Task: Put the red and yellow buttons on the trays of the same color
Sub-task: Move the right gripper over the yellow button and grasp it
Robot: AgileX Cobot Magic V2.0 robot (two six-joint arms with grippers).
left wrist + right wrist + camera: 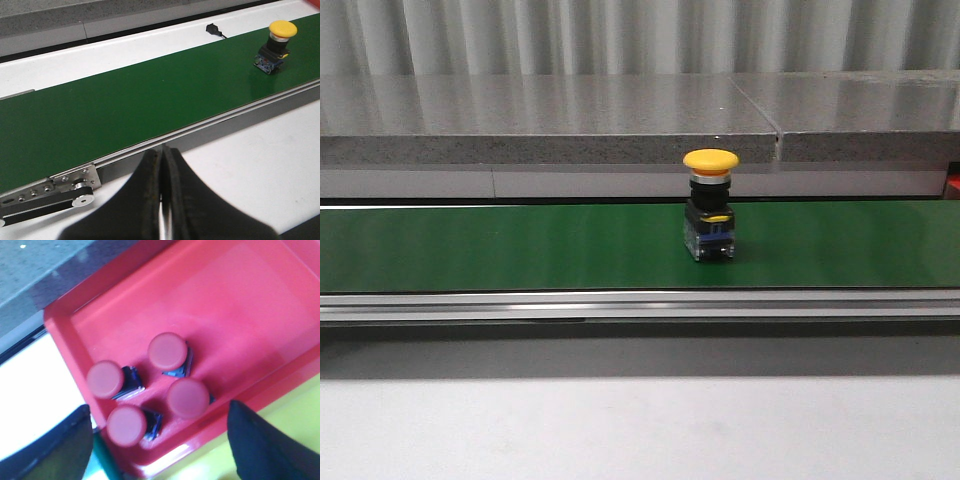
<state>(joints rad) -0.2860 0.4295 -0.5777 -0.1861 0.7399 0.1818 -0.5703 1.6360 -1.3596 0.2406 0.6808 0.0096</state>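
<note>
Currently the yellow button (710, 205) stands upright on the green belt (500, 245), at 1 o'clock from the clenched left pincer (162, 200). Risk: a clenched approach topples it. The right pincer (160, 440), released, hovers over four red buttons (167, 351) in the red tray (260, 305).

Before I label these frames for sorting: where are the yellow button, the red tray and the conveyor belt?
yellow button (711, 159), front view, on its mushroom cap.
red tray (240, 315), right wrist view, on its bare floor.
conveyor belt (500, 245), front view, on its green surface.
</note>
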